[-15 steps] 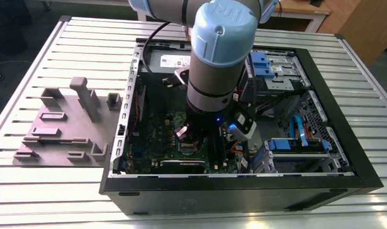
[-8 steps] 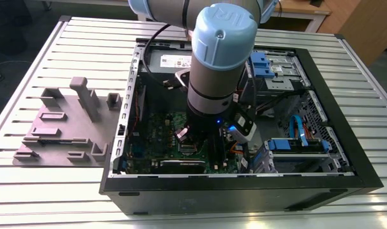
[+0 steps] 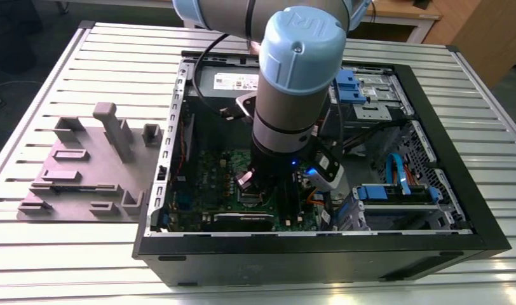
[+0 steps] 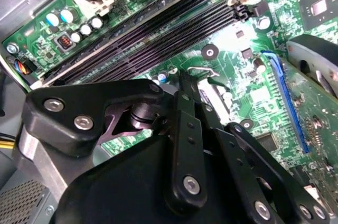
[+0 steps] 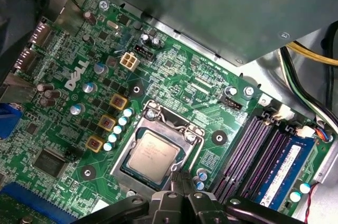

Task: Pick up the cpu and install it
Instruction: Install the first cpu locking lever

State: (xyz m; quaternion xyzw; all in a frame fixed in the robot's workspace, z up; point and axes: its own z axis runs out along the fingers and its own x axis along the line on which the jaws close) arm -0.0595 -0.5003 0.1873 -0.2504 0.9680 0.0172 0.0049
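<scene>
**Silver chip seated in its socket**

Silvery-grey, the cpu (image 5: 152,154) lies flat inside the shiny socket frame (image 5: 158,150), which the first wrist view shows near the middle of the green motherboard (image 5: 179,86), between a row of blue-topped capacitors and the dark memory slots (image 5: 253,150). My claw (image 5: 179,195) hangs just beside the frame's edge; its fingers are closed, and I see nothing between them.

The second wrist view gives what the first does not: my black linkage (image 4: 185,155) up close, the long memory slots (image 4: 158,34) running past it, and a blue slot (image 4: 288,97) beyond.

The exterior view sets me deep in the open computer case (image 3: 326,248), my arm (image 3: 292,95) plunging toward the board. The case rests on a ribbed metal table (image 3: 97,254); a matte grey tray (image 3: 88,165) of raised blocks sits beside the case, toward the exterior view's left edge of the table.
</scene>
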